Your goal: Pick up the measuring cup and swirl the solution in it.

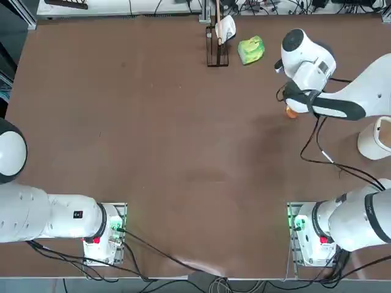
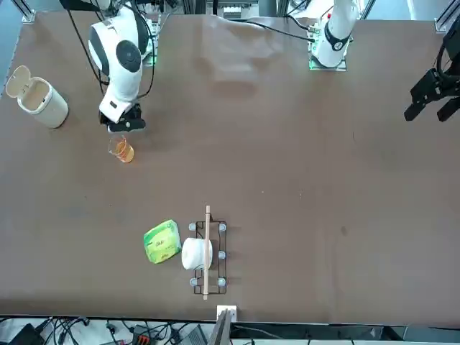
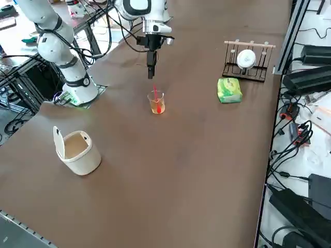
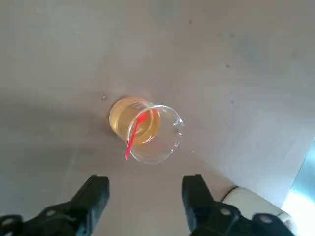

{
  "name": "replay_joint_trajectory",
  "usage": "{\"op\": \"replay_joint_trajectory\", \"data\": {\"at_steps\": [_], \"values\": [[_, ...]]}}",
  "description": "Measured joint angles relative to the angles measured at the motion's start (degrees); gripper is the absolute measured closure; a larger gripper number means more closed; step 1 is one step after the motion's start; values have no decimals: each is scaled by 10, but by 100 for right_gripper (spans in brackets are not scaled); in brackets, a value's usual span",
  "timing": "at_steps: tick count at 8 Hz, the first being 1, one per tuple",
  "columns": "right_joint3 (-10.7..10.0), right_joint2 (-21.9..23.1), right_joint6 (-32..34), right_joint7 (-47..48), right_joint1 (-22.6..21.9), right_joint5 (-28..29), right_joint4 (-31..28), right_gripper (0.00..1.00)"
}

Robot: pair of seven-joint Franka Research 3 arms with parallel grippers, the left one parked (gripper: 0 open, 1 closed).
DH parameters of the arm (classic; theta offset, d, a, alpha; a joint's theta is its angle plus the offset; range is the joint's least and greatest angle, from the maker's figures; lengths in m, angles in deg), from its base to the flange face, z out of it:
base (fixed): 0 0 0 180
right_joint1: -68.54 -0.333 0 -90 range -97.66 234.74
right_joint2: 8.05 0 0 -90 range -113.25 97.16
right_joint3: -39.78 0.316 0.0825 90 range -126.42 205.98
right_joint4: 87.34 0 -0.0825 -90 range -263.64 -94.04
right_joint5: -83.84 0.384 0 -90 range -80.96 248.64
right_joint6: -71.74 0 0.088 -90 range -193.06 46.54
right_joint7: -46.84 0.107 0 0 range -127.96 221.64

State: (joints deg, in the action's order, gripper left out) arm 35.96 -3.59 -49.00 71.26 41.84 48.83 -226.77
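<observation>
The measuring cup (image 4: 147, 130) is a small clear glass vessel standing upright on the brown table, also seen in the side view (image 3: 156, 103), the front view (image 2: 123, 150) and from overhead (image 1: 292, 112). The orange solution (image 4: 130, 122) fills its lower part, and a thin red stick (image 4: 134, 138) leans inside it. My right gripper (image 4: 145, 183) hangs above the cup, pointing down, open, with nothing between its fingers. In the side view the gripper (image 3: 150, 70) is clear of the cup's rim.
A larger white cup with a hinged lid (image 3: 77, 151) stands near the table's right edge. A green lumpy object (image 3: 229, 90) and a dark wire rack holding a white roll (image 3: 247, 61) sit at the far side. Cables trail from my right arm's base.
</observation>
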Motion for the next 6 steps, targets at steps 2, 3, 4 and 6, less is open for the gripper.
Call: {"op": "replay_joint_trajectory", "data": {"at_steps": [2,3,4,6], "values": [[0,-3,-22,40,0,-37,-17,19],[0,-7,-35,61,-1,-47,-25,20],[0,-16,-46,86,-5,-58,-30,22],[0,-37,-60,117,-13,-72,-31,26]]}}
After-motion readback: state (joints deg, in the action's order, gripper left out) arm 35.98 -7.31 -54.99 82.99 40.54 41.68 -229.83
